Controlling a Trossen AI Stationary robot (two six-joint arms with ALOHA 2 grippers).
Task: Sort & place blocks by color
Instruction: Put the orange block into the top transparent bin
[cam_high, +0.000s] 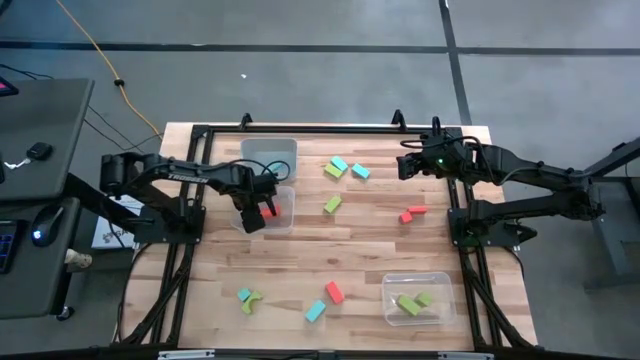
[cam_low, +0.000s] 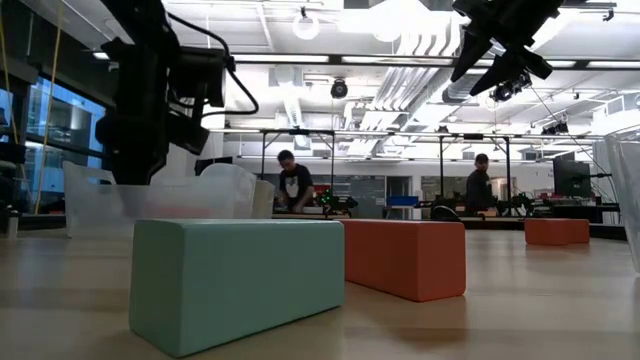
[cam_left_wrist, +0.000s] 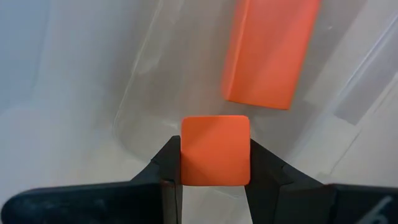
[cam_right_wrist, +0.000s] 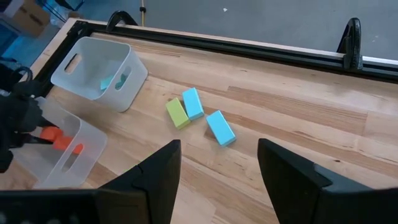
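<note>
My left gripper (cam_high: 256, 213) is over the clear bin (cam_high: 283, 208) at mid-left, shut on a red-orange cube (cam_left_wrist: 215, 151). Another red block (cam_left_wrist: 270, 50) lies on that bin's floor. My right gripper (cam_right_wrist: 217, 167) hangs open, high above the table's far right part (cam_high: 411, 165), touching nothing. Loose on the wood lie cyan blocks (cam_high: 360, 171), green blocks (cam_high: 332, 204), two red blocks (cam_high: 412, 213), and near the front a green arch (cam_high: 252, 302), a red block (cam_high: 334, 292) and a cyan block (cam_high: 315, 311). My left gripper pinches the red-orange cube by two opposite side faces (cam_left_wrist: 184, 155), one finger (cam_left_wrist: 168, 171) on each side. The fingers come from above, pointing down into the bin. The cube sits level between them, held clear above the bin's floor.
A second clear bin (cam_high: 270, 156) at the far left holds cyan blocks (cam_right_wrist: 112, 81). A third bin (cam_high: 416, 299) at the near right holds green blocks. A black frame rail (cam_right_wrist: 249, 46) runs along the far edge. People stand in the room beyond the table (cam_low: 292, 182).
</note>
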